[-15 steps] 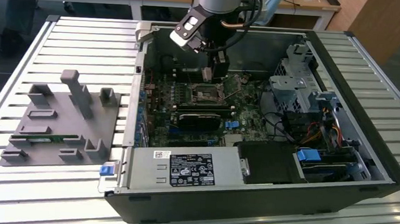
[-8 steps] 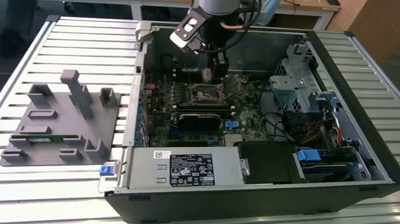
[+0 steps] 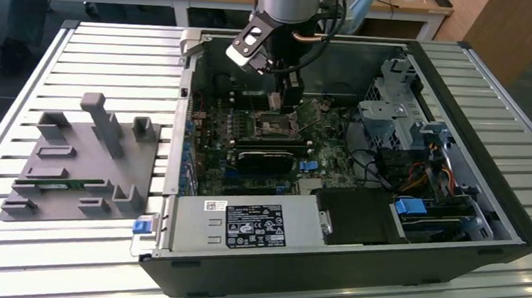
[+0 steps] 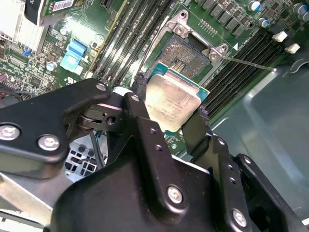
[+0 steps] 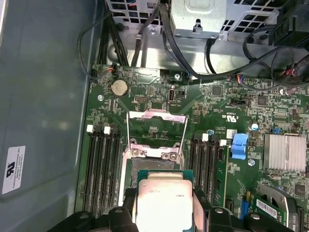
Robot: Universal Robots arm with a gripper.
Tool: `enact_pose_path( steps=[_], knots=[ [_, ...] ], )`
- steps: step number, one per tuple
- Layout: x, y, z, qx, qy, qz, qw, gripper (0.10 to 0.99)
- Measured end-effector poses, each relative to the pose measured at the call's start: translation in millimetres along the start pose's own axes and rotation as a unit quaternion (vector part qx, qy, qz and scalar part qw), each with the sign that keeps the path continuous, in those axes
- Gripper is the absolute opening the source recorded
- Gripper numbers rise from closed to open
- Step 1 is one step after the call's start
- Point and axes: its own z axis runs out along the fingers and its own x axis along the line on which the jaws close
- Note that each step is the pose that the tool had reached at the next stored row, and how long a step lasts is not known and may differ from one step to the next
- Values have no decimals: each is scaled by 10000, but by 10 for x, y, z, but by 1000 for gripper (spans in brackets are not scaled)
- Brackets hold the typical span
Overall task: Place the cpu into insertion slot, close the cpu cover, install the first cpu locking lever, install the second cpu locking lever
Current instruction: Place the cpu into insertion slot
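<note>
My gripper (image 3: 286, 98) reaches down into the open computer case, just above the insertion slot (image 3: 273, 126). In both wrist views its black fingers (image 4: 193, 128) are shut on the cpu (image 4: 170, 96), a flat square chip with a dull silver top (image 5: 163, 200). The chip hangs a little above and beside the open insertion slot (image 4: 186, 53), whose dark centre is bare. The cpu cover (image 5: 155, 116), a thin silvery frame, stands flipped open behind the slot. A thin locking lever (image 4: 251, 64) sticks out free beside the socket.
Long black memory slots (image 5: 101, 169) flank the socket on both sides. A finned heatsink (image 5: 285, 152) and a blue connector (image 5: 239, 145) sit nearby, with cables (image 5: 145, 34) and a drive cage (image 3: 389, 115) beyond. A grey fixture (image 3: 85, 159) lies outside the case, on the exterior view's left.
</note>
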Motion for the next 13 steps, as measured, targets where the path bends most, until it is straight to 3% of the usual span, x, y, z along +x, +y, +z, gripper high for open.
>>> enact_pose_path(
  steps=[1, 13],
  knots=[
    [-1, -5, 56, -1, 1, 0, 10000, 541],
    [-1, -5, 60, -1, 1, 0, 10000, 541]
  ],
)
